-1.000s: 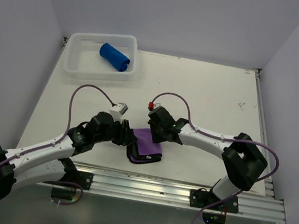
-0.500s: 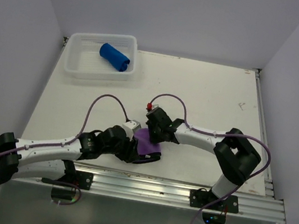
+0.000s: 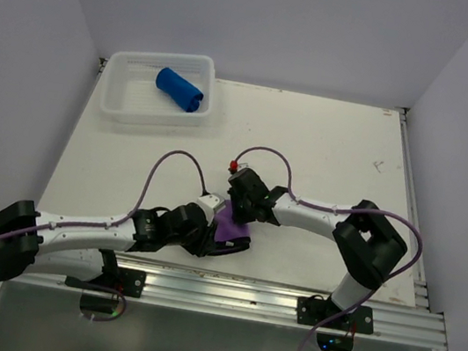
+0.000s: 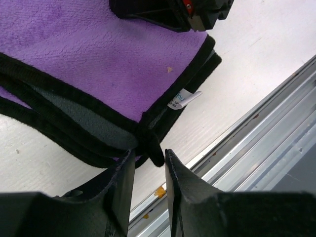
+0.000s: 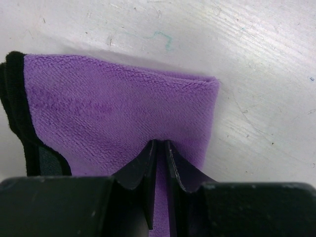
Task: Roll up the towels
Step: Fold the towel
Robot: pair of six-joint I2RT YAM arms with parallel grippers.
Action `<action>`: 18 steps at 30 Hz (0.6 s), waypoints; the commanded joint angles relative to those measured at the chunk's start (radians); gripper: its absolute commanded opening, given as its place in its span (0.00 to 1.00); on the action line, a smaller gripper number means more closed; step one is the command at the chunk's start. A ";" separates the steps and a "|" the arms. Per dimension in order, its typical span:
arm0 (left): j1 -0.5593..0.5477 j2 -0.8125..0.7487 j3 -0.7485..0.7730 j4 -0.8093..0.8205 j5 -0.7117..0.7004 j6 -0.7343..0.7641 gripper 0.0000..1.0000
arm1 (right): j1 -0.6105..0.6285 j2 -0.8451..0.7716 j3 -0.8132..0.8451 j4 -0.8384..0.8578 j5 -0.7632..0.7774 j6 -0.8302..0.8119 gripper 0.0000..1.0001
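Bare white desk (image 3: 328,146) lies open far and right; my two arms crowd the folded purple towel (image 3: 228,225); the white mesh basket (image 3: 129,105) blocks the far-left corner.

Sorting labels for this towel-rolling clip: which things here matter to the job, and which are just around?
Job:
- purple towel
- blue towel, rolled, in basket
- left gripper
- right gripper

Just around:
- white basket
- table

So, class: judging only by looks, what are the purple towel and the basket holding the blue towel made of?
Purple towel: seemingly soft fleece or microfibre, matte; its fuzzy nap shows, with a black stitched edge and a small sewn label. Basket: probably plastic, white and slightly see-through, with thin moulded walls. Blue towel: looks like cloth, too small to tell more.
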 commanded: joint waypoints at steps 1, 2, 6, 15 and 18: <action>-0.011 0.022 0.035 0.028 -0.034 0.018 0.34 | 0.000 0.031 -0.027 0.010 -0.011 0.015 0.16; -0.010 0.026 0.035 0.032 -0.034 0.019 0.34 | 0.000 0.031 -0.028 0.011 -0.011 0.016 0.16; -0.017 0.034 0.038 0.025 -0.052 0.016 0.12 | 0.000 0.031 -0.033 0.011 -0.009 0.015 0.15; -0.042 -0.044 0.050 -0.043 -0.112 -0.001 0.00 | 0.000 0.046 -0.028 0.003 -0.003 0.004 0.15; -0.051 -0.061 0.048 -0.055 -0.121 -0.007 0.00 | 0.000 0.056 -0.022 -0.001 -0.002 0.002 0.15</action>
